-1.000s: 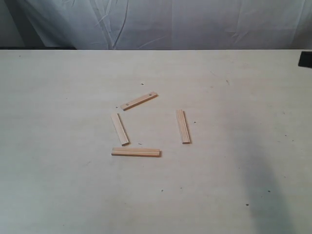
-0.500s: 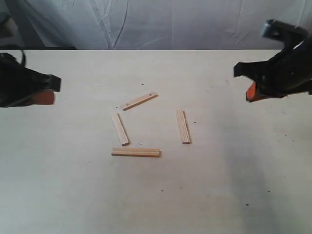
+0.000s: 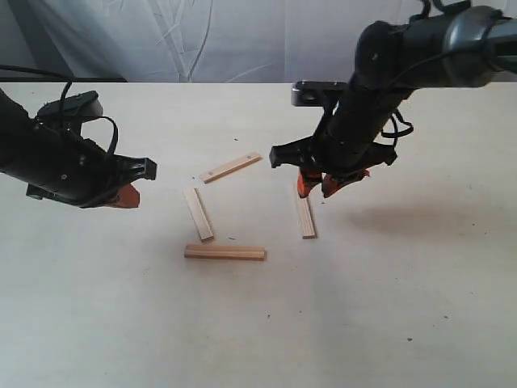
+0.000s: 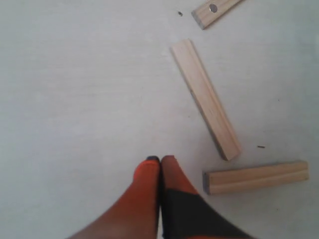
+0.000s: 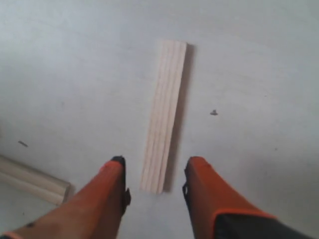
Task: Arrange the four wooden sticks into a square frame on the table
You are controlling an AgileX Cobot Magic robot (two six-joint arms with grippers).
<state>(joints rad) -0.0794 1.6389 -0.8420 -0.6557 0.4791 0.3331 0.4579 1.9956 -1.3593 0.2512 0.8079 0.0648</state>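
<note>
Exterior view: Four wooden sticks lie loose on the table point(image 3: 404, 307), set in a rough ring with gaps at every corner and no square frame formed. The dotted stick point(image 3: 231, 167) lies slanted at the far side, the left-side stick point(image 3: 199, 214) and right-side stick point(image 3: 304, 217) run roughly front to back, and the near stick point(image 3: 224, 253) lies crosswise closest to the camera. The left gripper point(image 3: 125, 196) hangs just left of the ring, clear of the wood. The right gripper point(image 3: 323, 187) hangs at the far end of the right-side stick. A wrinkled white cloth point(image 3: 242, 40) backs the scene.

Left wrist view: The left gripper point(image 4: 159, 160) has its orange fingertips pressed together with nothing between them, over bare table point(image 4: 75, 74). The left-side stick point(image 4: 205, 99), the near stick point(image 4: 255, 177) and the holed end of the dotted stick point(image 4: 214, 10) lie apart from one another.

Right wrist view: The right gripper point(image 5: 156, 163) has its fingers point(image 5: 112, 189) spread apart, one on each side of the right-side stick point(image 5: 164, 114) at its end, gripping nothing. The end of another stick point(image 5: 32, 181) shows at the frame's edge; which one cannot be told
</note>
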